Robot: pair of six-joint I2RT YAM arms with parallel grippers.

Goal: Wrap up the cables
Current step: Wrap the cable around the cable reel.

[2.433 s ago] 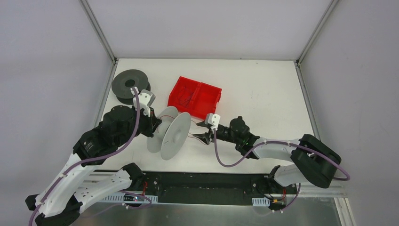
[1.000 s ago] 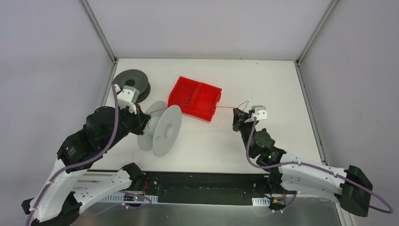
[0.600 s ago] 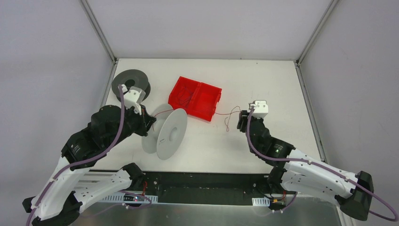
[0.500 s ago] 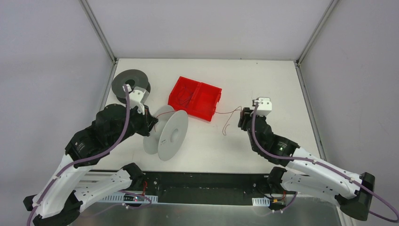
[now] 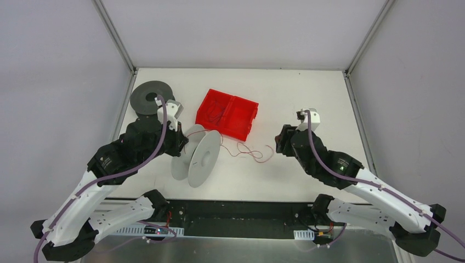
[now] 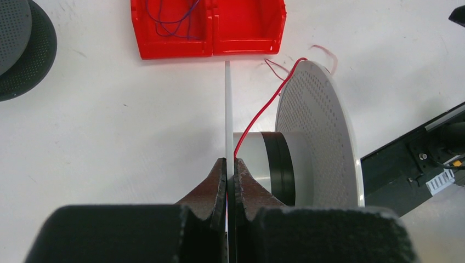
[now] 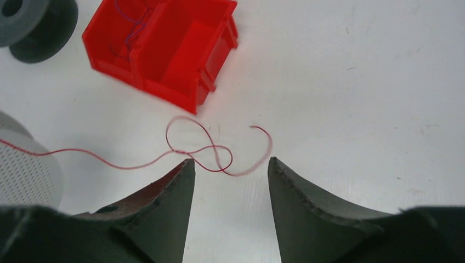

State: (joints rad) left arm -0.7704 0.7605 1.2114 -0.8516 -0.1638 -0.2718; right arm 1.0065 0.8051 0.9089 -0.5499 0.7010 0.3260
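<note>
My left gripper [image 6: 227, 161] is shut on the thin near flange of the white spool [image 6: 315, 131], which it holds on edge; it also shows in the top view [image 5: 180, 143]. A red cable [image 6: 268, 104] runs from my left fingertips over the far flange. Its free end lies in loose loops on the table [image 5: 249, 152]. My right gripper [image 7: 230, 161] is open and empty above and to the right of those cable loops [image 7: 200, 148]; it also shows in the top view [image 5: 279, 143]. More thin dark cables [image 6: 170, 16] lie in the red bin.
The red two-part bin [image 5: 227, 114] stands behind the spool, its right compartment bare. A dark grey spool [image 5: 149, 97] lies flat at the back left. The black rail [image 5: 241, 211] runs along the table's near edge.
My right gripper has opened and let go of the cable, which was stretched in the air and now lies slack in loops on the table. The left arm has shifted the spool slightly right.
</note>
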